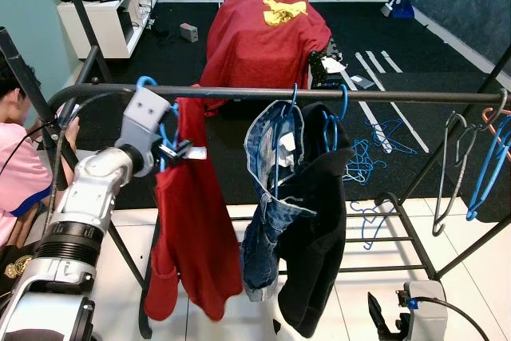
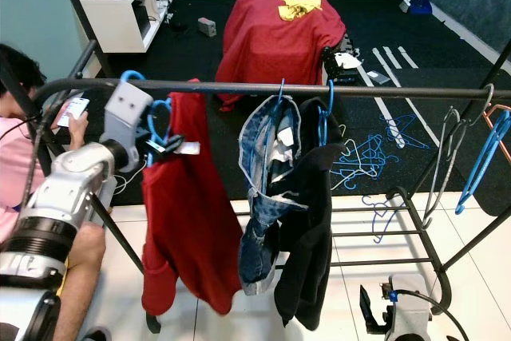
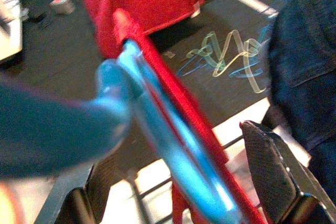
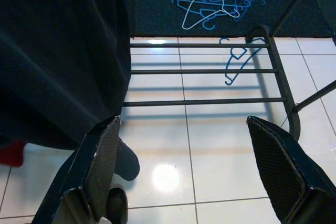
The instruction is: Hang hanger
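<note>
A blue hanger (image 1: 164,129) carrying a red garment (image 1: 192,221) has its hook over the black rail (image 1: 383,96) near the rail's left end. My left gripper (image 1: 177,150) is raised just under the rail at that hanger. In the left wrist view the blue hanger (image 3: 173,150) and the red cloth (image 3: 184,103) run between the two black fingers (image 3: 270,174), which stand wide apart and open. My right gripper (image 4: 184,124) hangs low near the tiled floor, open and holding nothing, beside the hem of the black hoodie (image 4: 58,51).
Jeans (image 1: 267,197) and the black hoodie (image 1: 319,237) hang mid-rail on blue hangers. Bare grey (image 1: 451,173) and blue (image 1: 487,169) hangers hang at the right end. A person in pink (image 1: 16,173) sits at the left. Loose hangers (image 1: 371,153) lie on the dark carpet.
</note>
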